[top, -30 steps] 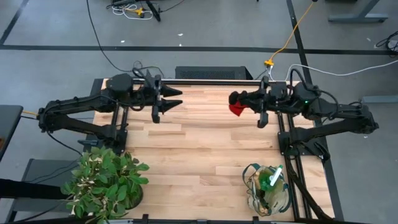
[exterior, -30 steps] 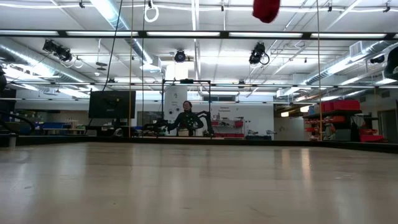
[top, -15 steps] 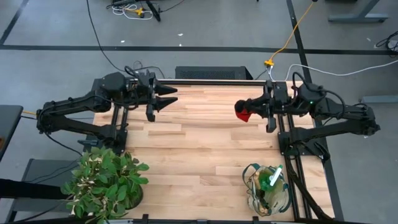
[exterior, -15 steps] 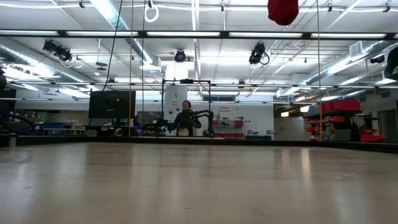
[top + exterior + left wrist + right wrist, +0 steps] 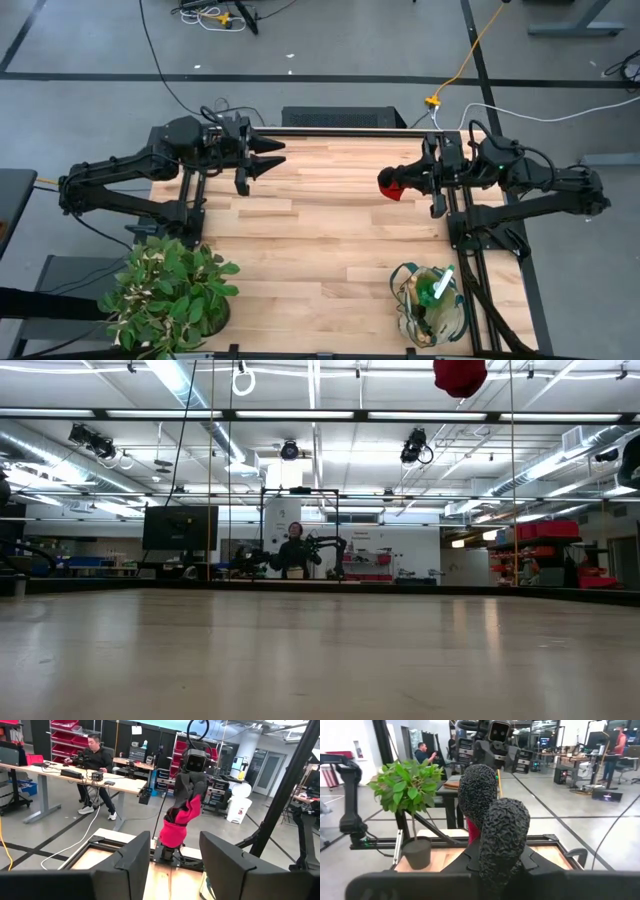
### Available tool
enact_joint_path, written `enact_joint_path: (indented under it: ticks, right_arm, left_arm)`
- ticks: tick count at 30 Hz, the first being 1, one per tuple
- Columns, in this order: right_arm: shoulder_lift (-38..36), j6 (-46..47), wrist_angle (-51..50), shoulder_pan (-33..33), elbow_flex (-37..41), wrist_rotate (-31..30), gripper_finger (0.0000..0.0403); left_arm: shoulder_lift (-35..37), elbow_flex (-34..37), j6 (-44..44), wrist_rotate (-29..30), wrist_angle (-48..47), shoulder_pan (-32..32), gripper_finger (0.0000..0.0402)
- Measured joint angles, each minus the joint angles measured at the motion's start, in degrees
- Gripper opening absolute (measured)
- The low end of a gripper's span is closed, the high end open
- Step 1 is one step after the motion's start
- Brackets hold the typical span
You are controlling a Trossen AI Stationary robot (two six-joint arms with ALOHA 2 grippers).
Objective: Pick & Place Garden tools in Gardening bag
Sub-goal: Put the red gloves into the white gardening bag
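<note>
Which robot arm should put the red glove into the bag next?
The right one, probably. The right gripper already holds the red glove up in the air, and the gardening bag sits on its side of the table. The left gripper is open, empty and far off.

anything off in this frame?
Nothing stands out. Right gripper holds the red glove high over the table, away from the bag. Left gripper hovers open.
</note>
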State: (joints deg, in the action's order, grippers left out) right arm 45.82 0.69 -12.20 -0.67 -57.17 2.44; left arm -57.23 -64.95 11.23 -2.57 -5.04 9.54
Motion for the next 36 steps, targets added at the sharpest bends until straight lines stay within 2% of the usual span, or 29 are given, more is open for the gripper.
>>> enact_joint_path:
  ticks: [5, 10, 17, 36]
  right_arm:
    - [-1.2, 0.2, -1.7, 2.1, 0.0, 0.0, 0.0042]
    - [-1.9, 1.6, -2.5, 4.9, 0.0, 0.0, 0.0040]
    - [-1.9, 1.6, -3.7, 10.4, 0.0, 1.5, 0.0024]
    - [-1.9, 2.9, -4.8, 24.3, 0.0, 1.5, 0.0021]
  left_arm:
    - [0.0, 0.0, -0.7, -0.9, 0.0, 0.0, 0.0147]
    - [0.0, 0.0, -2.9, -3.3, 0.0, 0.0, 0.0090]
    - [0.0, 0.0, -3.1, -3.5, 0.0, 0.0, 0.0012]
    - [0.0, 0.0, -8.1, -2.7, 0.1, -4.0, 0.0004]
